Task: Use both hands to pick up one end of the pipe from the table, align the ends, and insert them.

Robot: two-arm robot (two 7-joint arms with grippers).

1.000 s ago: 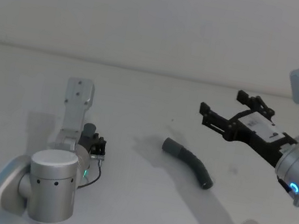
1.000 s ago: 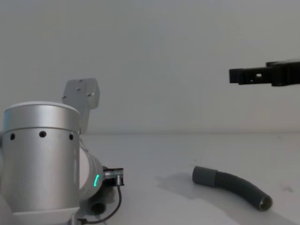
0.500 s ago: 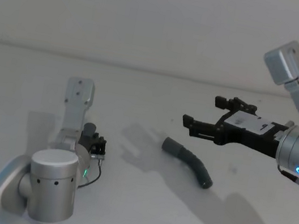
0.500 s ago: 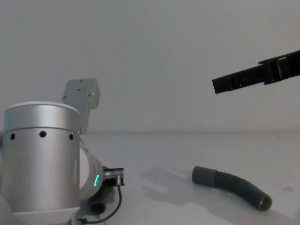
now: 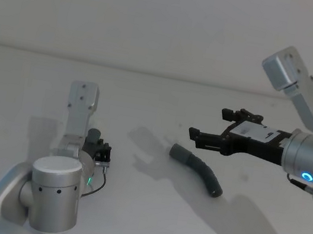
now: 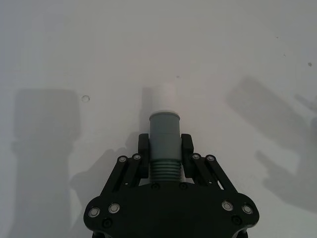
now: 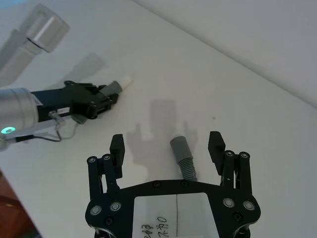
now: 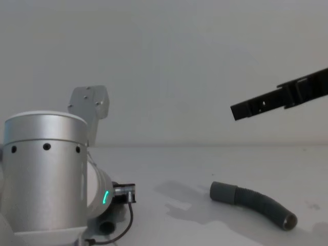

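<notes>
My left gripper (image 6: 164, 149) rests low over the white table (image 5: 166, 97) at the left, shut on the short dark grey tube (image 6: 164, 130). The tube's whitish tip (image 6: 166, 95) sticks out past the fingers. The longer ribbed hose (image 5: 197, 169) lies on the table right of centre, its smooth cuff (image 5: 178, 152) pointing left. My right gripper (image 5: 209, 124) hangs open in the air above the cuff end, apart from it. In the right wrist view the cuff (image 7: 178, 146) lies between the spread fingers of the right gripper (image 7: 167, 144), well below them.
The left arm's big silver joint (image 8: 45, 174) stands large at the near left, with a green light on it. The right arm (image 5: 311, 161) reaches in from the right. The right arm's shadow falls on the bare table around the hose.
My right gripper has swung left and down and tilted, and now hangs over the hose's cuff end. The left gripper, the short tube and the hose have not moved.
</notes>
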